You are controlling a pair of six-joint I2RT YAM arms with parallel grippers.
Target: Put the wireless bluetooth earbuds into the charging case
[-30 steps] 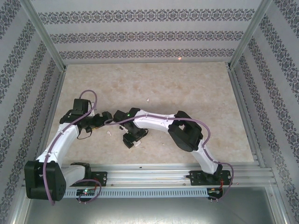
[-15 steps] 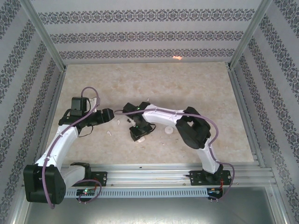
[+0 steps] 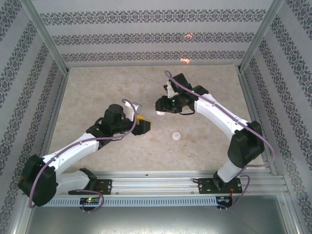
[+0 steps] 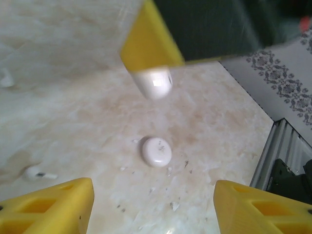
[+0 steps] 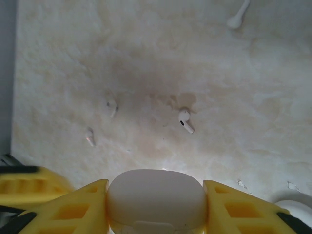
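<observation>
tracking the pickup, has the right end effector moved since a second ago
Yes. The right end effector, gripping the charging case, moved away from the front rail, toward the back wall.

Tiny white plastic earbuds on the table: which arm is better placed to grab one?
Likely left: left gripper stands open, empty; right gripper clamps the glossy white rounded charging case.

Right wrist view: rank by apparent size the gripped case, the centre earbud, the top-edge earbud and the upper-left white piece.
1. charging case, largest, but nearest the lens.
2. centre earbud and top-edge earbud: alike, top one cropped, so unranked.
3. upper-left white piece, smallest.
</observation>
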